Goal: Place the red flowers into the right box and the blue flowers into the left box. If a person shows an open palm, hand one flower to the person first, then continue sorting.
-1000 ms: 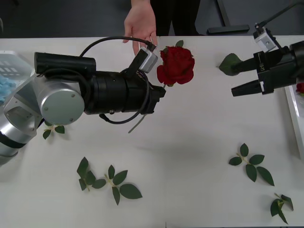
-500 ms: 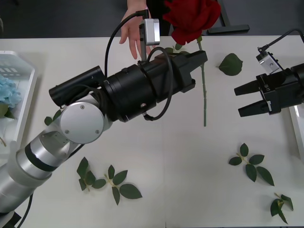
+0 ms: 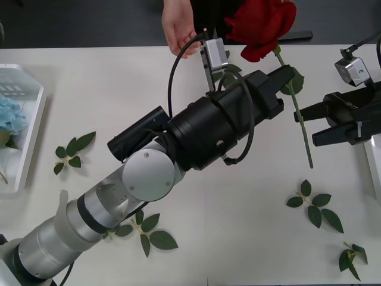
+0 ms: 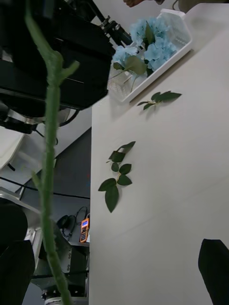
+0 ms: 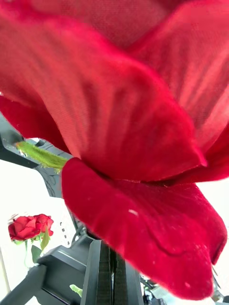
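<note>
Left gripper (image 3: 284, 76) clamps the red rose (image 3: 262, 24) just under the head, stem hanging. Right gripper (image 3: 305, 122), jaws spread wide, sits right of the stem. Person's hand (image 3: 178, 27) top centre. Advice: close low on the stem before left lets go. Left box (image 3: 33, 128) holds blue flowers (image 3: 11, 113); right box (image 3: 374, 161) at the right edge.
</note>
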You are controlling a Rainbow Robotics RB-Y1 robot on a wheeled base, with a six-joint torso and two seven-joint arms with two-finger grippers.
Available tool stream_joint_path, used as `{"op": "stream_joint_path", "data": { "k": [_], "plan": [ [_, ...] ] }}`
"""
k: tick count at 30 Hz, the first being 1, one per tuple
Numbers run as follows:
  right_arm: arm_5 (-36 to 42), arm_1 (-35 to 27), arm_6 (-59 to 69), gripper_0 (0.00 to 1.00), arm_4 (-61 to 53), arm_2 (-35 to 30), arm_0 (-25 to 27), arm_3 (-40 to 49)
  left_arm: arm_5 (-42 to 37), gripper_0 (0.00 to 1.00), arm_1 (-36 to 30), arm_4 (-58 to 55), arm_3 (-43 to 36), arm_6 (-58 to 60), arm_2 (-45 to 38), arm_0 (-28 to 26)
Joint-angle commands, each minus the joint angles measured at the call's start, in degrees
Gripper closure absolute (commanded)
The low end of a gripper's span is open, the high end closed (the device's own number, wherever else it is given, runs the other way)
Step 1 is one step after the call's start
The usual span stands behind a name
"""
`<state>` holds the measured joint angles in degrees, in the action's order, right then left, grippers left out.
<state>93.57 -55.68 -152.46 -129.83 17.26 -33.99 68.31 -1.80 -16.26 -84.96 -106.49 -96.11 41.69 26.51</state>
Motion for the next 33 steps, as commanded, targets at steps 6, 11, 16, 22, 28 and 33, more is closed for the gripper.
{"op": "stream_joint_path", "data": {
  "k": [6,11,16,22,28,33],
  "plan": [
    [-0.14,1.46,1.64,0.0,-2.27,-1.79,3.23,8.16,0.83,1.0,1.93,0.32,1.2,0.74,0.58,2.58],
    [-2.43,3.83,1.64,0.0,1.07,-1.79,4.11,9.12,0.83,1.0,1.76,0.32,1.2,0.66,0.58,2.58],
    [-4.27,5.32,2.08,0.47,3.45,-1.79,4.2,9.12,0.83,1.0,1.76,0.32,1.2,0.66,0.58,2.58],
    [-5.24,5.59,3.31,1.0,4.32,-1.7,4.2,9.65,0.83,1.0,1.76,0.32,1.2,0.66,0.58,2.58],
    [-5.15,5.59,3.92,1.0,4.5,-1.7,4.2,9.65,0.83,1.0,1.76,0.32,1.2,0.66,0.58,2.58],
    [-5.24,5.59,4.28,1.0,4.5,-1.7,4.2,9.65,0.83,1.0,1.76,0.32,1.2,0.66,0.58,2.58]
  ]
}}
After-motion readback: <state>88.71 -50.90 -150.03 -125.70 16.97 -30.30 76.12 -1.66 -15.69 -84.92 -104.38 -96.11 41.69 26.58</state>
